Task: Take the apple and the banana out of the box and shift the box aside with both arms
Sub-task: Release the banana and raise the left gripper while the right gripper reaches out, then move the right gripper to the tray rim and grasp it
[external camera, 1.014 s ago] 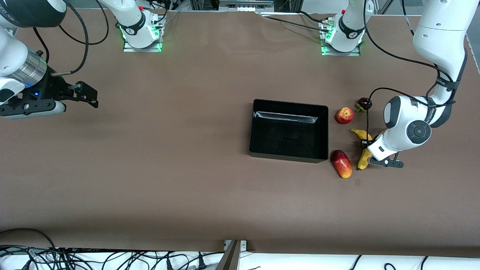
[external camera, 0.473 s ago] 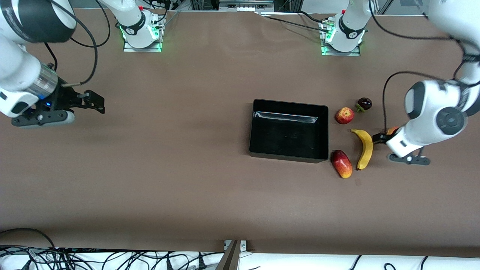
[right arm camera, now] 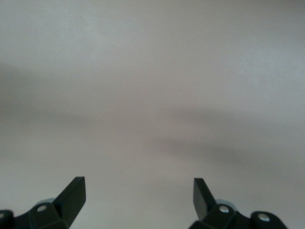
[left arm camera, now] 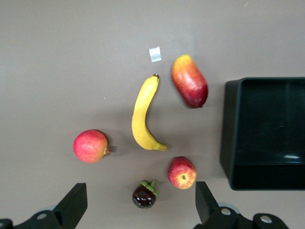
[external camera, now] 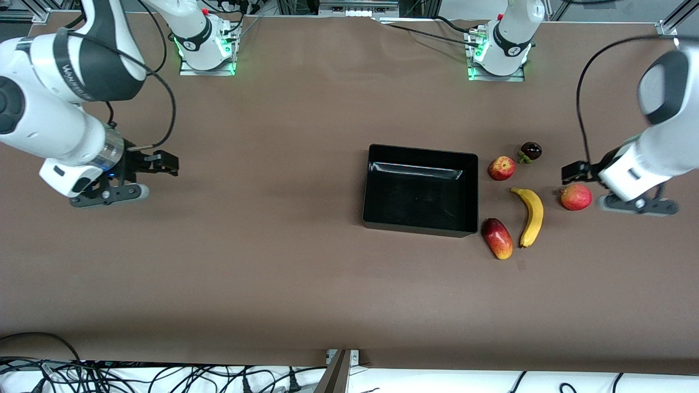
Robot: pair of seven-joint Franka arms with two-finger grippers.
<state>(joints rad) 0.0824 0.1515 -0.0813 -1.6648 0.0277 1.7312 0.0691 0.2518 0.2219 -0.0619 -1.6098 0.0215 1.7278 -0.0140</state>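
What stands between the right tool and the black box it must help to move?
Nothing visible: only bare table lies between the open right tool and the box. All the fruit lies beside the box toward the left arm's end.

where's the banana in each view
Front view: banana lies on the table beside the box, toward the left arm's end.
Left wrist view: mid-picture, curved among the fruit.
Right wrist view: not in it, only bare table.
Shared landmark: the box.

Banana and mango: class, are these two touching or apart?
Apart. The left wrist view shows bare table between the banana and the mango; the front view shows the same gap.
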